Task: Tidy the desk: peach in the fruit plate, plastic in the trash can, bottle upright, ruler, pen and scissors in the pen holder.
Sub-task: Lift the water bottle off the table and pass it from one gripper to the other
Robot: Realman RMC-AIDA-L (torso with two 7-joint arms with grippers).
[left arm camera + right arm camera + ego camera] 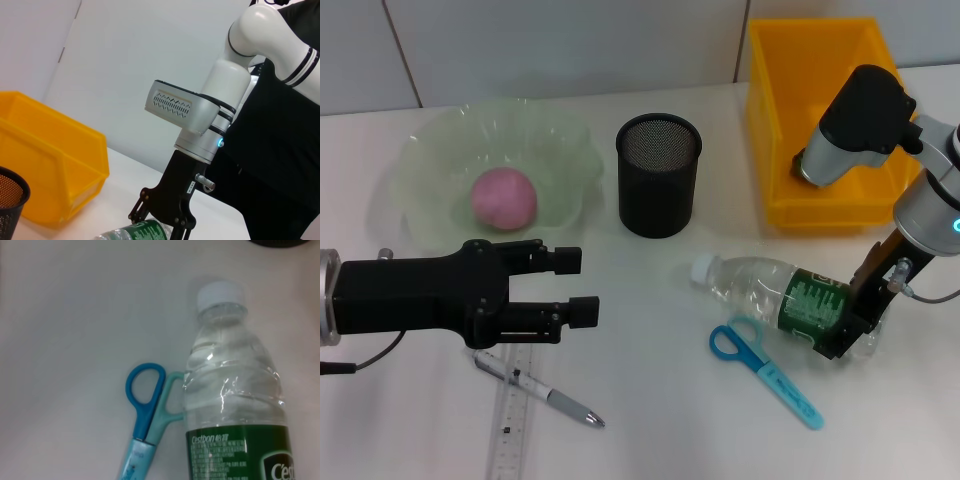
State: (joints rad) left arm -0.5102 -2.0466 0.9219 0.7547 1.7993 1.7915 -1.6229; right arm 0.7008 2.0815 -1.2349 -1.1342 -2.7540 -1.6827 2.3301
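While the bottle [782,293] lies on its side near the tabletop's front-right edge, the right gripper [850,325] clamps its base end — lift slowly, swing the cap upward, clear the scissors [765,371] touching it. Left gripper [575,287] hovers front-left, jaws wide, empty.

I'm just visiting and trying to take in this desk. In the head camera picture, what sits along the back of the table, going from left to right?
Green fruit plate holding the pink peach → black mesh pen holder → yellow bin.
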